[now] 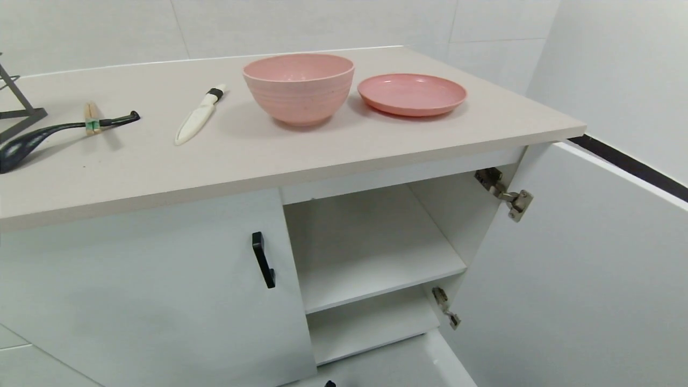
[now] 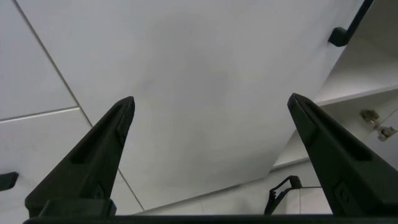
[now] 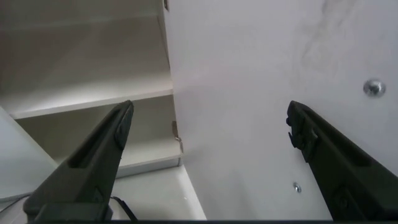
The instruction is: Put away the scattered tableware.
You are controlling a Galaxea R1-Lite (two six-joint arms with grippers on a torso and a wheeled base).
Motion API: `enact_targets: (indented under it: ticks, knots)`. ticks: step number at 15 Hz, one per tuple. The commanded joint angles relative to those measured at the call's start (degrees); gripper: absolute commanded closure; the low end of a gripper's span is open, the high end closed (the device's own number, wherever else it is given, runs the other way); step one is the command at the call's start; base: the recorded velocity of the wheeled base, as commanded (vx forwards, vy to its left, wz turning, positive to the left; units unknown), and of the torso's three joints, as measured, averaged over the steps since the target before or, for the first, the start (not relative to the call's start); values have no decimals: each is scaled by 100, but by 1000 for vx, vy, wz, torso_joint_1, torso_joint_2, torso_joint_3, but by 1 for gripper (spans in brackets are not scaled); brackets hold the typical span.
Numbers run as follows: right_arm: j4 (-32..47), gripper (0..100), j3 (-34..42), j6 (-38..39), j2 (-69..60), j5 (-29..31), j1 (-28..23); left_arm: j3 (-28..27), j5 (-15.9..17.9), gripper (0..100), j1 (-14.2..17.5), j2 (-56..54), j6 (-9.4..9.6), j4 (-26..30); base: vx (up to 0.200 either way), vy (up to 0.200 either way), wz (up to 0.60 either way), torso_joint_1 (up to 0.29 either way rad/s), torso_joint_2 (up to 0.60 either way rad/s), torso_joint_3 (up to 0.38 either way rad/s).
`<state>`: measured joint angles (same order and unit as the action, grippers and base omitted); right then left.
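Pink ribbed bowl point(image 1: 298, 86) and flat pink plate point(image 1: 412, 94) sit side by side near the beige bench's point(image 1: 376, 145) far right corner. A white knife point(image 1: 200, 115), wooden chopsticks point(image 1: 91, 118) and a black spoon point(image 1: 54, 131) lie toward its left edge. We judge that the white cupboard's shelf point(image 1: 371, 258), its door point(image 1: 564, 279) swung wide, awaits them. Our left gripper point(image 2: 210, 98) and right gripper point(image 3: 209, 104) hang before the cupboard, spread wide, holding nothing.

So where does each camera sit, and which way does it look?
Head: on the robot's head, looking down at beige countertop, round pink bowl, round pink plate.
Left wrist: behind open black left pincer, facing closed white cabinet door.
Right wrist: behind open black right pincer, facing open white door's inside.
Shared: all three see the white cabinet shelf.
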<state>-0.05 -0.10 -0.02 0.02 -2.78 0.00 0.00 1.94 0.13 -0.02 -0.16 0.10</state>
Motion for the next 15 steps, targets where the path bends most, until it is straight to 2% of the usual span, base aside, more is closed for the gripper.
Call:
enact_targets:
  ticks: [1, 5, 12, 15]
  knots:
    - [5, 0, 1, -6, -2, -3, 0, 0, 0, 0, 4, 11, -2, 8, 0, 0, 0, 203, -100, -32]
    - [5, 0, 1, 2, -2, -3, 0, 0, 0, 0, 4, 11, -2, 8, 0, 0, 0, 248, -168, -170]
    - [5, 0, 1, 2, -2, -3, 0, 0, 0, 0, 4, 11, -19, 8, 0, 0, 0, 213, -579, -212]
    - [5, 0, 1, 2, -2, -3, 0, 0, 0, 0, 4, 11, -19, 8, 0, 0, 0, 103, -481, -219]
